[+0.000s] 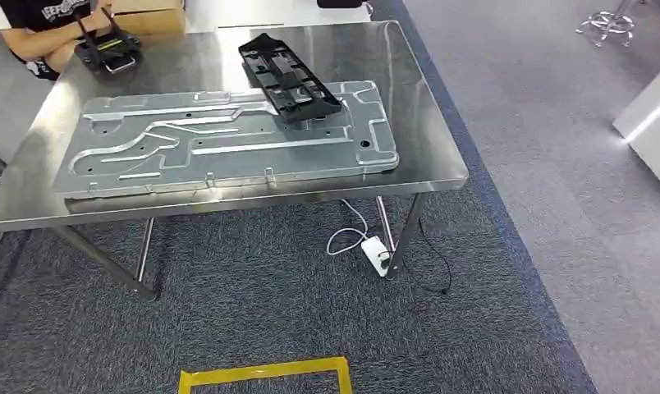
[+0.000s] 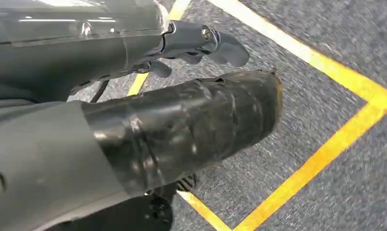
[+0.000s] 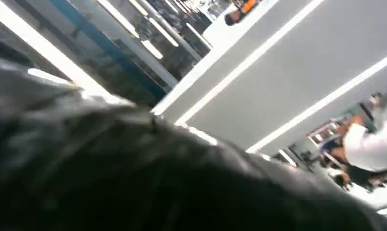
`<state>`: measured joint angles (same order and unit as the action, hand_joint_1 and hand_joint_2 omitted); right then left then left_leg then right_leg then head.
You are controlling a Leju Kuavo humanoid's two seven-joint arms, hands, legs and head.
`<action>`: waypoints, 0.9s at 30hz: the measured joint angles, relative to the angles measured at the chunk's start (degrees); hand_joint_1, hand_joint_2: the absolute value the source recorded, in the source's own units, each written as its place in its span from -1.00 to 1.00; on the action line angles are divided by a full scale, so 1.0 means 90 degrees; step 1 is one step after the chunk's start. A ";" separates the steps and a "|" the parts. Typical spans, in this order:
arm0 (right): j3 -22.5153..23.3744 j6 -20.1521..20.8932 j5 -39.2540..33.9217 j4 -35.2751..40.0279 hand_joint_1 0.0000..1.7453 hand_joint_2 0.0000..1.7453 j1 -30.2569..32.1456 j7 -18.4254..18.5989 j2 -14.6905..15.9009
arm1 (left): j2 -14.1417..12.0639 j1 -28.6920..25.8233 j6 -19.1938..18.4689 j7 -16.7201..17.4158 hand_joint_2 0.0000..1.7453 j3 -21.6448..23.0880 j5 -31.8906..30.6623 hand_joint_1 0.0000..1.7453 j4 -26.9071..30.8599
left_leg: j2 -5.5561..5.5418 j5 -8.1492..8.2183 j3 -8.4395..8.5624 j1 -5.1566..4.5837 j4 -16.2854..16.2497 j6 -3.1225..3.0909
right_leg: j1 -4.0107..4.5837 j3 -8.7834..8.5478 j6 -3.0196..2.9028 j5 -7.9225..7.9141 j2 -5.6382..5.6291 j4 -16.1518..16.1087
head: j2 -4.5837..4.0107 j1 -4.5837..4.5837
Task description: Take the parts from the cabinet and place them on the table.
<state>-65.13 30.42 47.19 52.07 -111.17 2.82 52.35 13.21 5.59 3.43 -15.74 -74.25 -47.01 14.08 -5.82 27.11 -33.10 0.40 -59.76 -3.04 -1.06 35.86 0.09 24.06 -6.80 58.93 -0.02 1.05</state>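
At the far left corner of the steel table (image 1: 442,164) a person (image 1: 43,29) sits with arms on the top, and a black controller (image 1: 109,53) lies just in front of those arms. Beside it, at the back edge, stands a cardboard box (image 1: 150,15); I cannot tell what is in it. In the middle of the table lies a large grey metal plate (image 1: 179,144) with raised channels, flat on the top. A black plastic part (image 1: 287,78) rests with its near end on the right part of this plate and its far end on the bare table. Under the table, a white power strip (image 1: 376,253) lies on the grey carpet (image 1: 515,271) with its cable. Yellow tape (image 1: 265,371) marks the floor nearer to me. The left hand (image 2: 201,43) hangs above the carpet, its dark fingers (image 2: 227,48) apart and holding nothing. Of the right hand (image 3: 134,183) I see a dark blurred mass, so I cannot tell its fingers.
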 joint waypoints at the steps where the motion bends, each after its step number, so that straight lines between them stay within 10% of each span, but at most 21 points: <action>1: 0.0000 0.0017 -0.0005 -0.0025 -1.00 -1.00 -0.0033 -0.0002 -0.0012 | -0.0005 0.0000 0.0007 -0.0010 -1.00 0.0002 0.0000 -1.00 0.0000 | 0.0048 0.0000 0.0047 0.0011 0.0115 0.0038 | 0.0005 0.0037 0.0044 -0.0016 -0.0102 0.0021 | 0.0000 -0.0005; 4: 0.0005 0.0119 -0.0003 -0.0039 -1.00 -1.00 -0.0113 -0.0044 0.0005 | 0.0000 0.0025 0.0007 -0.0005 -1.00 0.0005 -0.0015 -1.00 0.0000 | 0.0318 -0.0056 0.0094 -0.0020 0.0204 0.0006 | -0.0071 0.0085 0.0214 -0.0096 -0.0369 -0.0057 | 0.0000 -0.0010; 7: -0.0005 0.0219 0.0024 -0.0056 -1.00 -1.00 -0.0313 -0.0063 0.0015 | 0.0007 0.0005 0.0002 0.0003 -1.00 0.0002 -0.0027 -1.00 0.0000 | 0.0609 -0.0112 0.0148 0.0001 0.0324 -0.0031 | -0.0029 0.0420 0.0253 0.0355 0.0588 0.0631 | 0.0002 0.0000; 10: -0.0010 0.0301 0.0024 -0.0054 -1.00 -1.00 -0.0335 -0.0117 0.0007 | -0.0003 0.0001 -0.0012 0.0032 -1.00 0.0002 -0.0034 -1.00 0.0000 | 0.0914 -0.0068 0.0154 0.0000 0.0307 -0.0048 | -0.0097 0.0960 0.0346 0.0750 0.0730 0.1766 | 0.0000 0.0005; 13: -0.0010 0.0313 0.0002 -0.0054 -1.00 -1.00 -0.0414 -0.0097 0.0007 | 0.0004 -0.0004 -0.0015 0.0071 -1.00 0.0005 -0.0039 -1.00 -0.0002 | 0.1161 0.0019 0.0191 0.0009 0.0251 -0.0004 | -0.0138 0.0427 0.0385 0.0134 0.0856 0.0794 | 0.0000 0.0007; 14: -0.0010 0.0296 -0.0058 -0.0042 -1.00 -1.00 -0.0448 -0.0061 0.0007 | 0.0007 -0.0001 -0.0012 0.0092 -1.00 0.0005 -0.0046 -1.00 -0.0002 | 0.1243 0.0071 0.0218 0.0006 0.0214 0.0034 | -0.0132 0.0077 0.0378 -0.0109 0.1067 0.0175 | 0.0000 0.0007; 15: -0.0012 0.0270 -0.0107 -0.0039 -1.00 -1.00 -0.0439 -0.0005 0.0029 | 0.0002 0.0003 -0.0005 0.0105 -1.00 0.0007 -0.0049 -1.00 0.0000 | 0.1313 0.0109 0.0228 -0.0048 0.0203 0.0086 | -0.0032 0.0032 0.0332 0.0039 0.1344 0.0064 | 0.0000 0.0010; 19: -0.0012 0.0199 -0.0236 0.0072 -1.00 -1.00 -0.0432 0.0085 0.0238 | 0.0000 0.0045 0.0024 0.0109 -1.00 0.0019 -0.0080 -1.00 0.0000 | 0.1556 0.0187 0.0316 -0.0084 0.0195 0.0198 | -0.0025 0.0079 0.0186 -0.0001 0.1048 0.0047 | 0.0000 0.0005; 20: -0.0010 0.0187 -0.0236 0.0123 -1.00 -1.00 -0.0439 0.0097 0.0255 | 0.0000 0.0043 0.0027 0.0102 -1.00 0.0024 -0.0109 -1.00 0.0000 | 0.1492 0.0263 0.0285 -0.0053 0.0164 0.0241 | -0.0100 0.0039 0.0129 -0.0024 0.0975 0.0004 | 0.0000 -0.0010; 21: -0.0010 0.0182 -0.0236 0.0141 -1.00 -1.00 -0.0453 0.0107 0.0336 | 0.0000 0.0031 0.0027 0.0092 -1.00 0.0027 -0.0112 -1.00 0.0000 | 0.1124 0.0415 0.0251 -0.0027 -0.0025 0.0261 | -0.0084 0.0043 0.0104 -0.0026 0.0890 -0.0015 | 0.0002 -0.0005; 24: -0.0015 0.0163 -0.0262 0.0260 -1.00 -1.00 -0.0425 0.0107 0.0372 | 0.0000 -0.0003 0.0027 0.0068 -1.00 0.0039 -0.0129 -1.00 0.0000 | 0.0705 0.1095 -0.0445 -0.0007 -0.1470 0.0259 | -0.0060 0.0080 0.0023 -0.0035 0.0623 -0.0004 | 0.0002 -0.0012; 27: -0.0015 0.0126 -0.0382 0.0335 -1.00 -1.00 -0.0406 0.0219 0.0467 | 0.0002 -0.0008 0.0022 0.0041 -1.00 0.0051 -0.0138 -1.00 -0.0002 | 0.0671 0.0771 -0.0575 -0.0007 -0.1538 0.0220 | -0.0022 0.0066 0.0016 -0.0030 0.0338 0.0012 | 0.0002 -0.0012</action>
<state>-65.27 31.56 43.76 55.08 -114.82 4.79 56.54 13.22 5.51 3.63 -15.37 -73.79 -48.26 14.05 0.22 34.05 -38.27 0.34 -73.60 -1.05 -1.26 36.46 0.23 23.80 -3.76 59.04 0.00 0.94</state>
